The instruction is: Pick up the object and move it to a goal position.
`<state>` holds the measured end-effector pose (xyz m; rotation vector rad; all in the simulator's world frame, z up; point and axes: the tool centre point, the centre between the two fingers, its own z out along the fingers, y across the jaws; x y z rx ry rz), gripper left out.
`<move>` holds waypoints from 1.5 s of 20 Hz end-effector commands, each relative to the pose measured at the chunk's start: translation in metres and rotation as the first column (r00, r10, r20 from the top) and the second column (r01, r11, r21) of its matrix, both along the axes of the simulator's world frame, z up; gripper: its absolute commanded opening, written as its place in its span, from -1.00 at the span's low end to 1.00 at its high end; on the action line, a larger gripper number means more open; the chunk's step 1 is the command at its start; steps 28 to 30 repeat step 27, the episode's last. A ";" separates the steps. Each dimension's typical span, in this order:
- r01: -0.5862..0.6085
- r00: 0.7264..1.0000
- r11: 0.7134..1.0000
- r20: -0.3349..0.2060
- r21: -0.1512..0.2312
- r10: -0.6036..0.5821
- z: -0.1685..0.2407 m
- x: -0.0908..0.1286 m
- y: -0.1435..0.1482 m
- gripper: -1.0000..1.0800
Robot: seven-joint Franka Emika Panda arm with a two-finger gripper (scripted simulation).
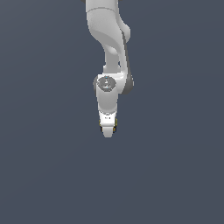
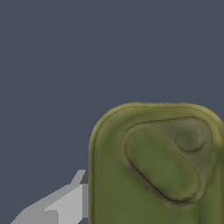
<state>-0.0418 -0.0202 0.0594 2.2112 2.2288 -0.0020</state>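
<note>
In the exterior view the white arm hangs down over the plain grey floor, ending in my gripper (image 1: pixel 108 130). Small olive-yellow and dark edges of the object (image 1: pixel 115 128) peek out on either side of the gripper body, which hides most of it. The wrist view shows the object (image 2: pixel 157 166) very close: an olive-yellow rounded block with a raised oval and a small round dimple on its face. One grey finger (image 2: pixel 65 205) lies against its side; the other finger is out of the picture. The gripper looks shut on the object.
Only a uniform dark grey surface (image 1: pixel 43 175) surrounds the arm in both views. No goal marker, container or other item shows.
</note>
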 end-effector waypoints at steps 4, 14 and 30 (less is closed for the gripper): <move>-0.006 1.000 1.000 0.000 0.002 0.006 0.000 0.025 0.057 -1.00; -0.006 1.000 1.000 0.000 0.002 0.006 0.000 0.067 0.138 -1.00; -0.006 1.000 1.000 -0.001 0.002 0.006 0.000 0.084 0.167 -1.00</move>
